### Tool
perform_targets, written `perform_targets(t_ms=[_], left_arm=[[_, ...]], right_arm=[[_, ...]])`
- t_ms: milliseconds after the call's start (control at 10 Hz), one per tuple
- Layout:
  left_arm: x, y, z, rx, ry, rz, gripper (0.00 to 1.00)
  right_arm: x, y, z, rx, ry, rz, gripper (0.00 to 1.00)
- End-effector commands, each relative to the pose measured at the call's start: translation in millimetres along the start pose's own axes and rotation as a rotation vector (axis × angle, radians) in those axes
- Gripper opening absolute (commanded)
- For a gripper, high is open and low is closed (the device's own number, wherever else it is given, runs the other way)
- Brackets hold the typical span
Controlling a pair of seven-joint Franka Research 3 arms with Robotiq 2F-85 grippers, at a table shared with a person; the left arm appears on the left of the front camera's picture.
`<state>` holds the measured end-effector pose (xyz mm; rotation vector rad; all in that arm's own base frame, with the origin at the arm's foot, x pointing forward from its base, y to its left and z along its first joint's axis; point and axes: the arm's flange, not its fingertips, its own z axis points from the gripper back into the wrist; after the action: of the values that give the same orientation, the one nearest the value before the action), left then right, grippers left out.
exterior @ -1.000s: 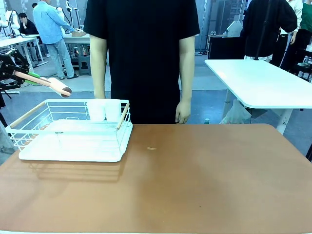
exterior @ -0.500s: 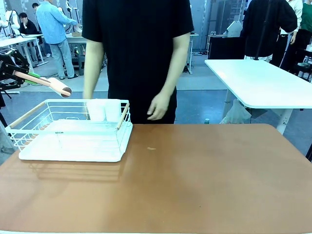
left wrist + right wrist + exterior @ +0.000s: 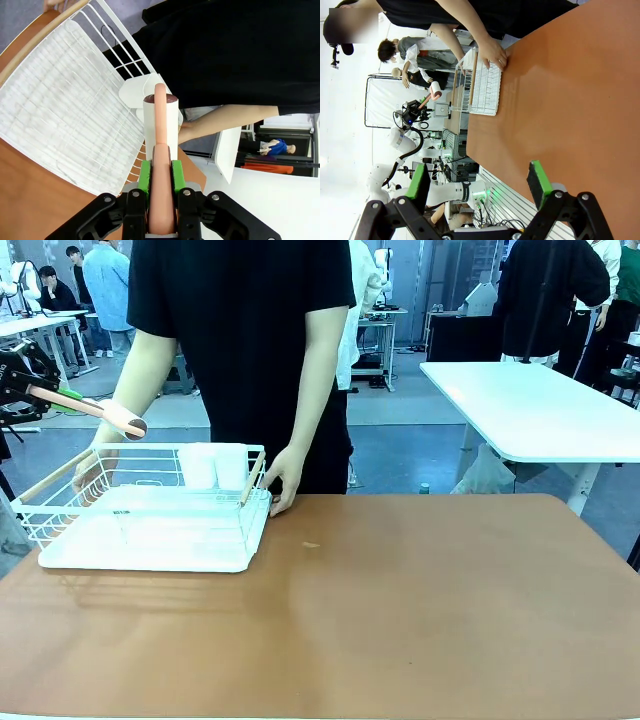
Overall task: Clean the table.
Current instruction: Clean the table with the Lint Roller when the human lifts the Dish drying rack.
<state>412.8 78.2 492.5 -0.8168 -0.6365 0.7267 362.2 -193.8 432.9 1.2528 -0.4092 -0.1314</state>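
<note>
The brown table (image 3: 400, 610) spreads across the front view, with a small pale speck (image 3: 311, 545) near its middle. My left gripper (image 3: 38, 390) hangs at the far left, above the table's left end, shut on the pink handle of a lint roller (image 3: 125, 422). In the left wrist view the green pads (image 3: 145, 177) clamp that handle (image 3: 160, 160), and the white roll (image 3: 161, 120) points over the rack. My right gripper (image 3: 479, 181) stands open with nothing between its fingers, off the table's (image 3: 560, 100) edge.
A white wire rack (image 3: 150, 525) with wooden handles sits at the table's left, with white cups (image 3: 215, 465) at its back. The person's hands (image 3: 283, 482) grip both of its ends. A white table (image 3: 540, 410) stands at the back right.
The person has stepped to the left and leaned in, and both hands now hold the rack's ends. My left gripper and the lint roller have stayed put.
</note>
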Motion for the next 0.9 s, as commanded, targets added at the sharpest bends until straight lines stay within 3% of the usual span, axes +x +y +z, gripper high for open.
perform_targets(t_ms=[0,800], left_arm=[[0.4,-2.4,2.5,0.009,-0.002,0.009,0.09],[0.4,-2.4,2.5,0.009,-0.002,0.009,0.09]], right_arm=[[0.7,3.1,0.4,0.016,-0.003,0.005,1.0],[0.7,3.1,0.4,0.016,-0.003,0.005,1.0]])
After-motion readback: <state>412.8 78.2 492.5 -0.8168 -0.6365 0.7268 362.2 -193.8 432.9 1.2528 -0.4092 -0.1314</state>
